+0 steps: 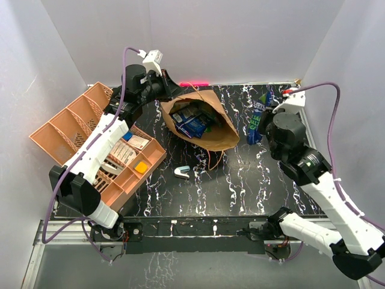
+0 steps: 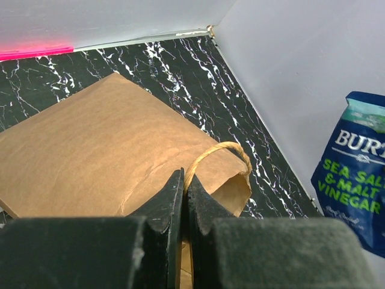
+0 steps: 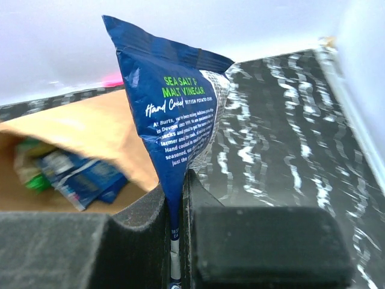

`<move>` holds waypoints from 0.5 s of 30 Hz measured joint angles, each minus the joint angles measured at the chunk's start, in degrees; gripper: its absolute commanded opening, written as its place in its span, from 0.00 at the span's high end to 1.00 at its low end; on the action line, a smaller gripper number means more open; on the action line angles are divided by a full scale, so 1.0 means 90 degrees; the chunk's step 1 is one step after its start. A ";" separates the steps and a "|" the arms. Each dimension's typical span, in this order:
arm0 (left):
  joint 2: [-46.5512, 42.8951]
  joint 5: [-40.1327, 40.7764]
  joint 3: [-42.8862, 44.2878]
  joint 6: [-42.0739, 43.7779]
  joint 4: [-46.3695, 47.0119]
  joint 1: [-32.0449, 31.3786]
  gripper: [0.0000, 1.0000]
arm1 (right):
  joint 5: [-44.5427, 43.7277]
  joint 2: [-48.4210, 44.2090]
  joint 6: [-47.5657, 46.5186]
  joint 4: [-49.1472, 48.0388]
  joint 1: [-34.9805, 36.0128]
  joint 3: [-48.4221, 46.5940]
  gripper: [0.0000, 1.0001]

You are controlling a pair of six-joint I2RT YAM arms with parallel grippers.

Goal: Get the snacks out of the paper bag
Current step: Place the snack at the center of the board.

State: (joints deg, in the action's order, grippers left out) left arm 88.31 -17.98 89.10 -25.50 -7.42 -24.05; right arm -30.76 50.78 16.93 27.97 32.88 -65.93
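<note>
Left gripper pressed shut on rope handle of paper bag lying mid-table, blue and green snacks half hidden inside, right gripper pinching Burts packet just right of bag, black marbled table, white walls.

Matt, creased brown paper bag; glossy foil-like blue snack packet; tabletop looks polished black marble, possibly printed.
</note>
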 measured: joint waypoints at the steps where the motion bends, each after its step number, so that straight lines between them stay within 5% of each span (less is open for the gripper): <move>1: 0.0000 0.0000 0.0000 0.0000 0.0000 0.0000 1.00 | -0.0376 0.0090 0.0027 0.0085 -0.0010 -0.0019 0.93; 6: 0.0000 -0.0007 0.0000 -0.0005 -0.0032 0.0002 1.00 | -0.1241 0.1168 0.0175 0.0214 -0.0714 -0.0189 0.93; 15: 0.0000 -0.0163 0.0002 -0.0107 -0.0034 0.0022 1.00 | -0.0993 0.3449 0.1707 0.0959 -0.2805 -0.0221 0.93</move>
State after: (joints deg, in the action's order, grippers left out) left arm 88.31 -19.44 89.12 -26.46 -7.73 -23.86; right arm -39.70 81.82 32.29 36.60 7.64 -67.92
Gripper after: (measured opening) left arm 0.018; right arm 0.078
